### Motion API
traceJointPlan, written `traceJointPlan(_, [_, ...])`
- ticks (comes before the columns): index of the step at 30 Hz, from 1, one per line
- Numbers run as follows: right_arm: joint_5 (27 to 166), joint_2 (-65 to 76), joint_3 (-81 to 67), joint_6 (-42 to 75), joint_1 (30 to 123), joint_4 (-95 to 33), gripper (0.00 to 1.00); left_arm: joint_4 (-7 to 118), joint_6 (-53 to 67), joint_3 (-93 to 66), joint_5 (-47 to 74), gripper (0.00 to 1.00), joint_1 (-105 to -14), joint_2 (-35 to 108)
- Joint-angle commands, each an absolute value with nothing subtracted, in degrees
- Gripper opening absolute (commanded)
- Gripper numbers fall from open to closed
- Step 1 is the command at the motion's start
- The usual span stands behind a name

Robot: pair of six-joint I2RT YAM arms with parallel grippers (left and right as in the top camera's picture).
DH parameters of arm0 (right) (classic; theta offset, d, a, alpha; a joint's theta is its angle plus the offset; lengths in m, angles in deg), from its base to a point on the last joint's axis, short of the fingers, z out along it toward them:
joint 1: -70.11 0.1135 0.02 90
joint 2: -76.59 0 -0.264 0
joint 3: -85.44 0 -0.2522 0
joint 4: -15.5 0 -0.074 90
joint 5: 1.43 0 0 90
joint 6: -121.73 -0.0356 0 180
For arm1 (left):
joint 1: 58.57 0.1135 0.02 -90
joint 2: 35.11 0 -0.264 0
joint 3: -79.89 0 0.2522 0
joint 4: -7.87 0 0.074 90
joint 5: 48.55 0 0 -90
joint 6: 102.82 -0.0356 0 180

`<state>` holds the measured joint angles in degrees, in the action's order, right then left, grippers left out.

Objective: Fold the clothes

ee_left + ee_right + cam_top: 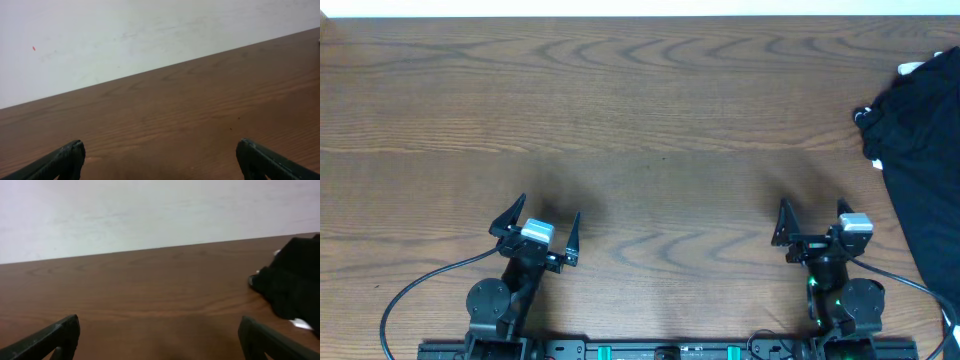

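Overhead: black garment (pixel 925 140) bunched, right tabletop (pixel 640 100) edge.
Left end effector (pixel 550 206): spread.
Right end effector (pixel 812 203): spread.
Risk: careless tug drags garment off.

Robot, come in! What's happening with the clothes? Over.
Left gripper, right gripper: fingers open, empty. Black clothes heaped at right edge, untouched. Nothing in the way.

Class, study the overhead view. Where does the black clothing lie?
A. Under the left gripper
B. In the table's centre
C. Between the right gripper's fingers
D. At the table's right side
D: the black clothing lies heaped at the right side of the table, apart from the open right gripper.
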<state>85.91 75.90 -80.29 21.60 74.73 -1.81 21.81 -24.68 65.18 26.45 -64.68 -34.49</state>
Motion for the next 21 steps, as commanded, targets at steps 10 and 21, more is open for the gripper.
traceJointPlan(10, [83.8,75.2,-68.9,16.5,74.1,-9.3,0.99,24.2,-25.0,65.9,26.5,0.98,-64.9,-34.9])
traceJointPlan(21, [80.8,45.7,-35.1,19.2,74.1,-27.7,0.99,24.2,-25.0,65.9,26.5,0.98,-64.9,-34.9])
